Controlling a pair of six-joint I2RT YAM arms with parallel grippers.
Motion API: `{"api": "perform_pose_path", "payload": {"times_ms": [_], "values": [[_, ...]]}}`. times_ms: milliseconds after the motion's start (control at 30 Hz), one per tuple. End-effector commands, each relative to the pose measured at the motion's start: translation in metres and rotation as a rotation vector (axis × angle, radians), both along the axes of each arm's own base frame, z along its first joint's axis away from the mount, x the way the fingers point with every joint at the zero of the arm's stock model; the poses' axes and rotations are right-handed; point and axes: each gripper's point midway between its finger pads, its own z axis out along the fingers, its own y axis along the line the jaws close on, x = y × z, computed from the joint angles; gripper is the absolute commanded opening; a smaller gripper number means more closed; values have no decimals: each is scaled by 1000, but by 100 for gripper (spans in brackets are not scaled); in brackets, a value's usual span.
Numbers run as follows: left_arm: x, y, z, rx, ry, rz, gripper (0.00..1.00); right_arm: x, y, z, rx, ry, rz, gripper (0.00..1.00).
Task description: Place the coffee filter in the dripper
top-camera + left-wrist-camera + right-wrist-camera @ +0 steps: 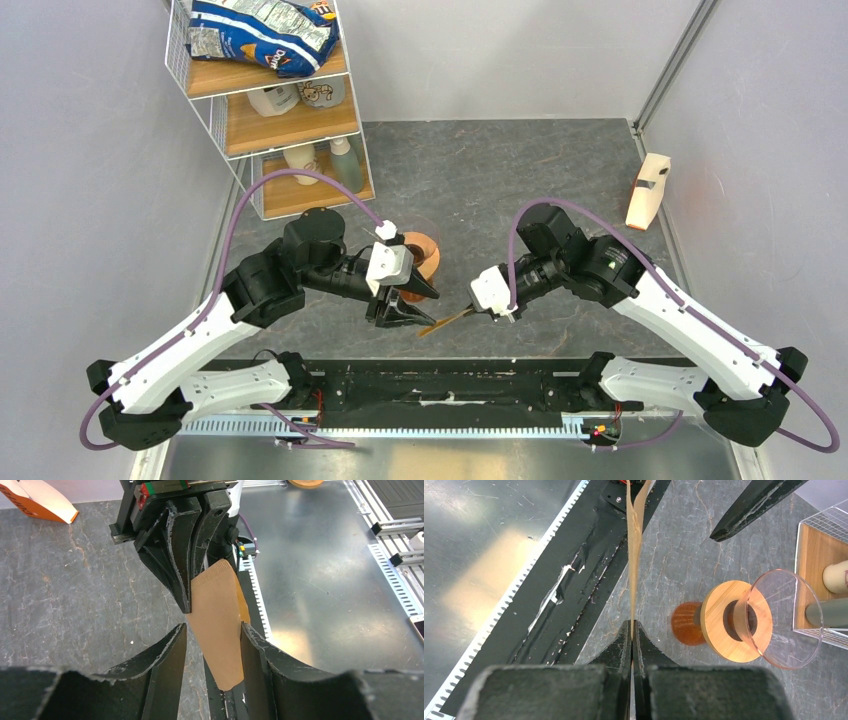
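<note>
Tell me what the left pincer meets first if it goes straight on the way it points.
The coffee filter: it hangs inside the open left pincer. Just beyond, depth unclear, stands the right pincer, shut on the filter.

My left gripper (212,630) crowds the dripper's (716,630) near side; toward the table's (520,180) right edge, my right gripper blocks the way.

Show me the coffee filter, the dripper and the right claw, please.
coffee filter (217,625), left wrist view, middle of the flat brown paper.
dripper (714,630), right wrist view, left side of the wooden ring.
right claw (632,627), right wrist view, between its closed fingertips.
</note>
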Motion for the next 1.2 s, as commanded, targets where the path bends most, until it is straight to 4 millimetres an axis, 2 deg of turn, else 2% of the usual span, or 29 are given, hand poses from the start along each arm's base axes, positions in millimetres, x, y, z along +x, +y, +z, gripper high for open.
{"api": "perform_pose_path", "payload": {"times_ms": [0, 133, 433, 700, 767, 833, 867, 900, 933, 1000, 1033, 1067, 1100, 1167], "values": [[5, -2, 15, -40, -46, 18, 50, 0, 3, 21, 44, -21, -15, 0], [6, -1, 9, -27, -61, 22, 50, 4, 6, 24, 47, 4, -56, 0], [24, 3, -10, 25, -107, 109, 47, 10, 12, 34, 74, 42, -108, 0], [22, 3, -25, 51, -63, 118, 45, 10, 15, 40, 94, 67, -119, 0], [21, 2, -24, 42, -42, 120, 39, 9, 16, 42, 101, 74, -122, 0], [22, 1, -22, 32, -23, 135, 23, 10, 17, 42, 102, 76, -129, 0], [24, 1, -21, 31, -14, 147, 16, 11, 16, 43, 106, 72, -136, 5], [26, 1, -20, 29, -7, 162, 6, 12, 16, 42, 103, 70, -145, 13], [29, 1, -20, 26, 8, 187, 2, 14, 15, 42, 102, 65, -155, 25], [36, 3, -15, 12, 36, 226, 2, 19, 13, 41, 99, 50, -191, 46], [38, 3, -13, 3, 59, 237, 2, 22, 12, 41, 101, 40, -210, 61], [38, 3, -11, -4, 87, 244, 2, 27, 11, 39, 100, 23, -238, 87], [40, 3, -8, -15, 123, 258, 2, 34, 11, 40, 107, 0, -268, 96], [43, 3, -5, -25, 195, 282, 2, 48, 8, 39, 113, -60, -332, 97]]}}
